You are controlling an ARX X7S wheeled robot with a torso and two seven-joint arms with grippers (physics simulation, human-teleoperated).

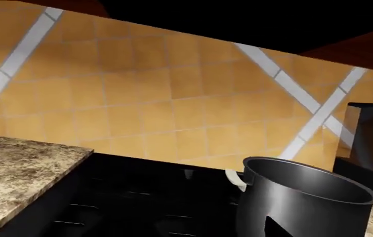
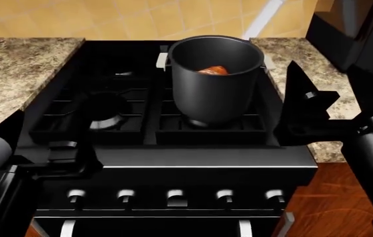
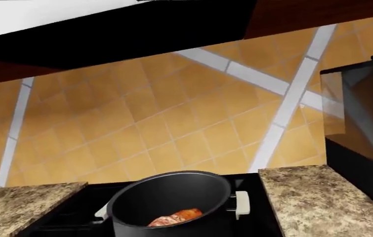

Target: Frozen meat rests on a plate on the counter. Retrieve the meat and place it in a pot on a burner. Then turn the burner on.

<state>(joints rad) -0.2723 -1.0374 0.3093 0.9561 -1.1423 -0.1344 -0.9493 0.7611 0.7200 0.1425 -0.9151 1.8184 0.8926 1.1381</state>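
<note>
Black left gripper (image 2: 61, 148) low by knobs; right gripper (image 2: 298, 94) raised beside pot (image 2: 213, 89)

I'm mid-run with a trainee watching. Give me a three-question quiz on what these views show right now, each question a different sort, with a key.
1. True or false: the reddish-brown lump of frozen meat lies inside the tall dark grey metal pot.
2. Multiple choice: in the head view, the pot stands on which part of the black stove top? A. front left burner. B. a right-hand burner. C. the speckled granite counter.
3. Fill in: the row of round silver burner knobs on the stove's front panel counts ____ knobs.

Key: 1 true; 2 B; 3 five.
</note>
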